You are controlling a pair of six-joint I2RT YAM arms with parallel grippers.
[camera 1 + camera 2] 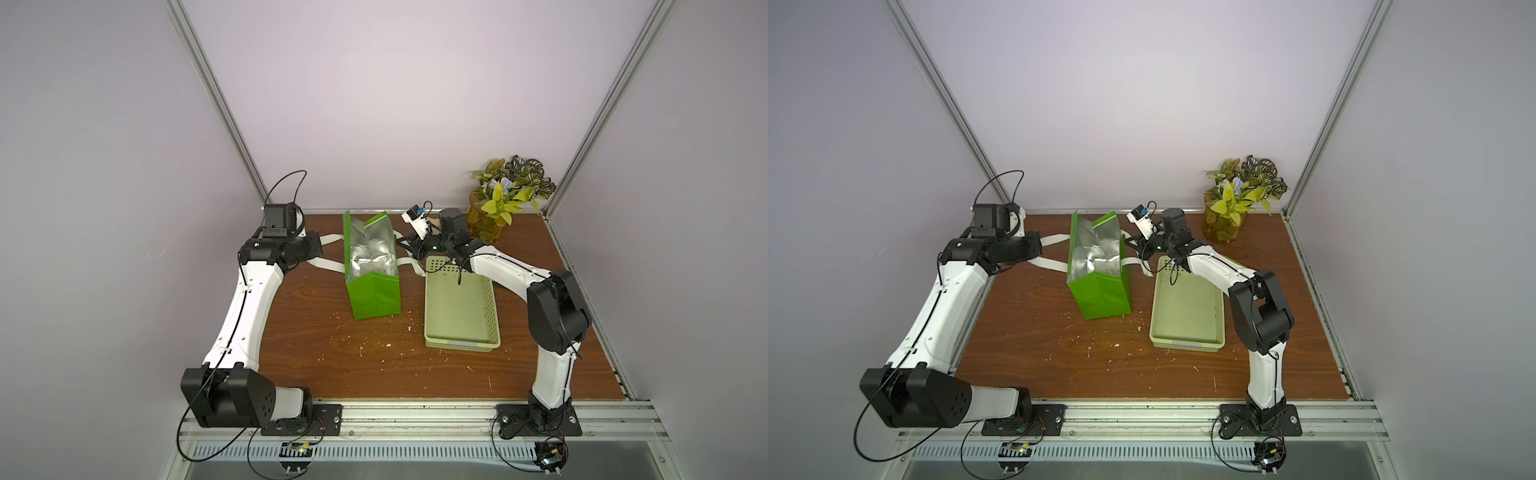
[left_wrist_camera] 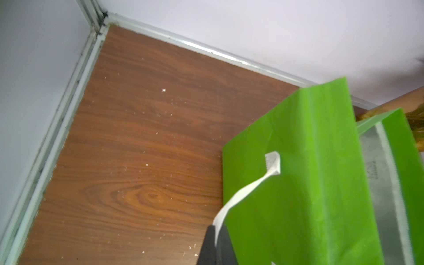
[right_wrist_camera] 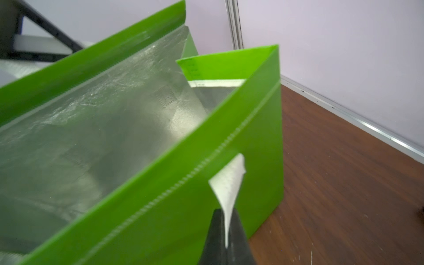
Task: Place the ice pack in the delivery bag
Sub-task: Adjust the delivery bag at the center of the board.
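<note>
The delivery bag (image 1: 374, 297) (image 1: 1100, 295) stands upright at the table's middle back, its top open and the silver foil lining showing. My left gripper (image 1: 321, 246) (image 2: 216, 231) is at the bag's left side, shut on a white strap handle (image 2: 247, 188). On the bag's right side, my right gripper (image 1: 406, 243) (image 3: 226, 218) is shut on the other white strap handle (image 3: 229, 179). The green wall (image 3: 160, 206) and foil inside fill the right wrist view. The ice pack is hidden or out of view.
A pale green perforated basket (image 1: 461, 343) (image 1: 1183, 344) lies right of the bag, under the right arm's forearm. A potted plant (image 1: 507, 195) stands in the back right corner. White crumbs dot the wooden table (image 1: 332, 365). Metal frame rails edge the table.
</note>
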